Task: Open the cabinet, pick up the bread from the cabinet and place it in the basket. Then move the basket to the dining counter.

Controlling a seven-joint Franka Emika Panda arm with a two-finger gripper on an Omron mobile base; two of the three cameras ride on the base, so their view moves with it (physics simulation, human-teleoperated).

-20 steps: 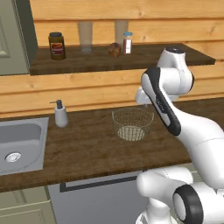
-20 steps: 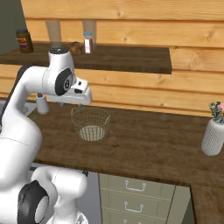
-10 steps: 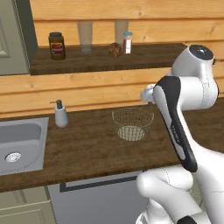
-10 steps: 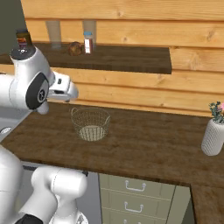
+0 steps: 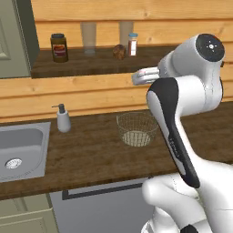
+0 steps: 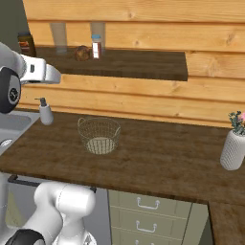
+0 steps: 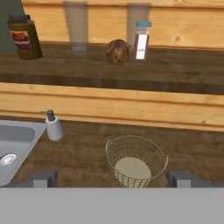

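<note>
1. While the bread [image 7: 117, 51] sits on the high wood shelf [image 7: 175, 70], the tool [image 7: 111, 178] hangs back from it with its two tips spread wide apart and nothing between them.
2. On the shelf, the bread stands just left of a small white bottle with a blue cap [image 7: 141, 40] and right of a clear glass [image 7: 77, 30]; a brown jar with a black lid [image 7: 25, 37] stands well to the far left.
3. Below the shelf, the basket [image 7: 136, 161] stands empty on the desk [image 7: 83, 153], with a soap dispenser [image 7: 53, 126] to its left beside the steel sink [image 7: 15, 142].
4. My judgement: the step in hand is the reach for the bread, and the task is in its early part, since the loaf is not yet in the basket.
5. To do it well, raise the tool to shelf height and drive straight in at the loaf, keeping the tips wide until they pass either side of it.
6. Centre on the loaf, not the bottle: the two are close, so a rightward drift could knock the bottle over.
7. Close gently on the loaf's widest part; it is rounded and could roll or squirt out of an off-centre pinch.
8. Draw back clear of the shelf edge before lowering over the basket.
</note>
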